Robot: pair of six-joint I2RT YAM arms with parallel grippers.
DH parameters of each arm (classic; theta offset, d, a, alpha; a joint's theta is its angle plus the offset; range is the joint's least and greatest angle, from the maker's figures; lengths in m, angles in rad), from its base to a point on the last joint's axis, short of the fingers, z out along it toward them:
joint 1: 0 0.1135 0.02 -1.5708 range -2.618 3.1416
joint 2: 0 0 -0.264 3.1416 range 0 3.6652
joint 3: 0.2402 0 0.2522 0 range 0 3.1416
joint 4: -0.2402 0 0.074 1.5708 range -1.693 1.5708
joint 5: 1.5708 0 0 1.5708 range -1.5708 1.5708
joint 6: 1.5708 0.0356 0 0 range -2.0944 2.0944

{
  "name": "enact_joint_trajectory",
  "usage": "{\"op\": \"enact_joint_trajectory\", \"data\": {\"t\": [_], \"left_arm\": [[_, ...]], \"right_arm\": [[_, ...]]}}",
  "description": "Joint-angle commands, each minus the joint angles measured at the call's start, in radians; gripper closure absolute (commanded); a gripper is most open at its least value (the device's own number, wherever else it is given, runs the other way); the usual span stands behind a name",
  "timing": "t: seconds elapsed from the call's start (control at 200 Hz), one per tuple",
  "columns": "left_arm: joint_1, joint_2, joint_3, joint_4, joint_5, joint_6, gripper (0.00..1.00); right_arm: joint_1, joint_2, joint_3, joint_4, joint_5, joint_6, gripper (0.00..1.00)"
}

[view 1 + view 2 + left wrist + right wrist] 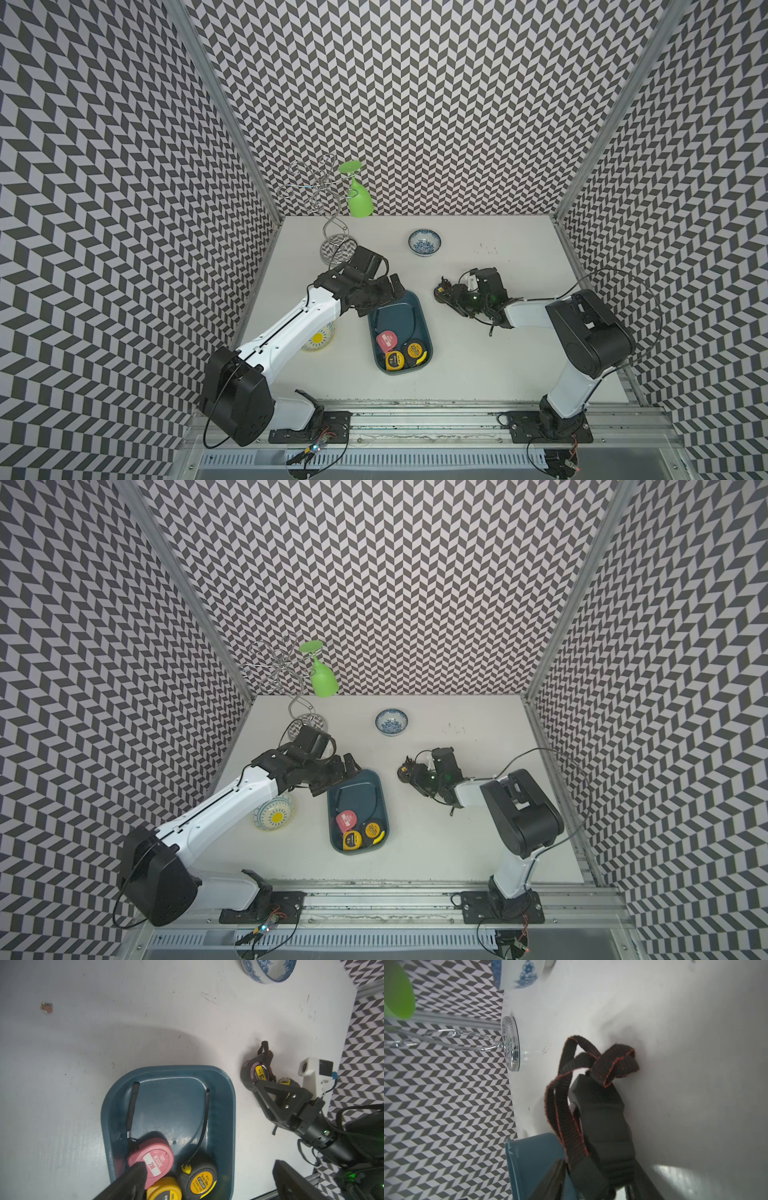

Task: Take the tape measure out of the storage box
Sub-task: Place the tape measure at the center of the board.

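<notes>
The dark teal storage box (424, 322) lies mid-table and holds three tape measures at its near end: a pink one (387, 340), a yellow one (394, 360) and a black-and-yellow one (414, 350). A black tape measure (440, 289) with a red-edged strap lies on the table to the right of the box. My right gripper (446, 293) straddles it. In the right wrist view one finger (552, 1176) stands off the case (602, 1118) with a gap. My left gripper (380, 297) hangs wide open over the box's far end, holding nothing.
A blue-and-white bowl (424, 242) sits at the back. A yellow-flower bowl (318, 337) lies partly under my left arm. A wire rack (328, 199) holding a hanging green glass (359, 199) stands at the back left. Patterned walls close three sides.
</notes>
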Motion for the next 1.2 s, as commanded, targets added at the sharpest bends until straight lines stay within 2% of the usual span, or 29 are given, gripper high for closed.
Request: {"op": "enact_joint_trajectory", "data": {"t": [0.0, 0.2, 0.566, 0.806, 0.831, 0.841, 1.197], "left_arm": [[-0.023, 0.001, 0.024, -0.057, -0.045, 0.096, 0.00], [-0.065, 0.001, 0.018, -0.075, -0.084, 0.172, 0.00], [-0.196, 0.013, -0.043, -0.015, -0.132, 0.404, 0.00], [-0.299, 0.057, -0.070, -0.001, -0.151, 0.500, 0.00], [-0.308, 0.063, -0.072, 0.000, -0.154, 0.503, 0.00], [-0.312, 0.065, -0.073, 0.001, -0.155, 0.506, 0.00], [-0.437, 0.176, -0.090, 0.028, -0.232, 0.528, 0.01]], "right_arm": [[-0.004, -0.042, 0.002, -0.016, 0.008, -0.015, 0.40], [-0.002, -0.088, 0.000, -0.048, 0.017, -0.022, 0.23], [-0.002, -0.243, 0.019, -0.235, 0.005, -0.077, 0.06], [-0.003, -0.396, -0.026, -0.334, 0.005, -0.084, 0.04], [-0.003, -0.405, -0.030, -0.341, 0.006, -0.085, 0.04], [-0.003, -0.412, -0.031, -0.345, 0.005, -0.098, 0.00], [-0.029, -0.558, -0.082, -0.428, 0.015, -0.113, 0.00]]}}
